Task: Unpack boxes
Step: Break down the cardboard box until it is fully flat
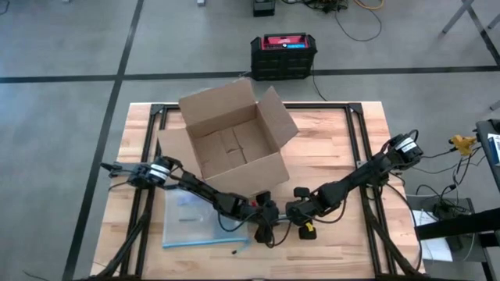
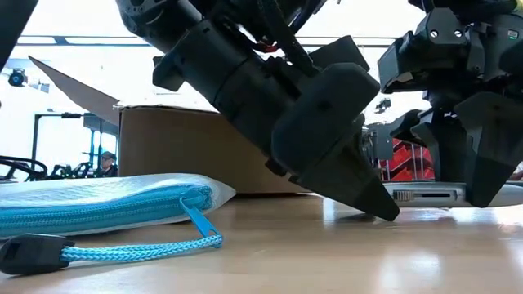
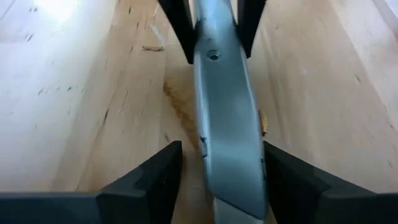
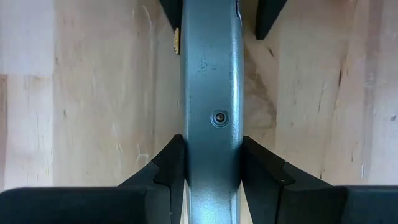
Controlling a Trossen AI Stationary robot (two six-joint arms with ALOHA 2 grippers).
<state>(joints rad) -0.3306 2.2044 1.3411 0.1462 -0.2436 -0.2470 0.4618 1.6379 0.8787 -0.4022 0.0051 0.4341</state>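
The open brown cardboard box (image 1: 234, 144) stands on its base at the table's middle, flaps spread; the low view shows its side wall (image 2: 188, 151). In front of it my right gripper (image 4: 211, 149) is shut on a grey metal utility knife (image 4: 211, 81). My left gripper (image 3: 221, 152) faces it from the other end, open. Its fingers (image 3: 155, 174) stand on either side of the knife (image 3: 227, 112), with a gap showing on one side. From above, both grippers (image 1: 269, 212) (image 1: 298, 209) meet near the front edge. My right gripper pinches the knife's two long sides (image 4: 211, 155) between its two fingers, close to the screw at mid-body. The fingers come steeply from above and lie across the knife. The knife (image 2: 425, 194) lies level, low over the table; whether it rests there I cannot tell.
A clear plastic bag with a blue zip edge (image 1: 191, 222) lies flat at the front left, its blue cord and black tab (image 2: 139, 249) trailing toward the near edge. A black crate with a red top (image 1: 283, 55) stands on the floor beyond the table's far edge.
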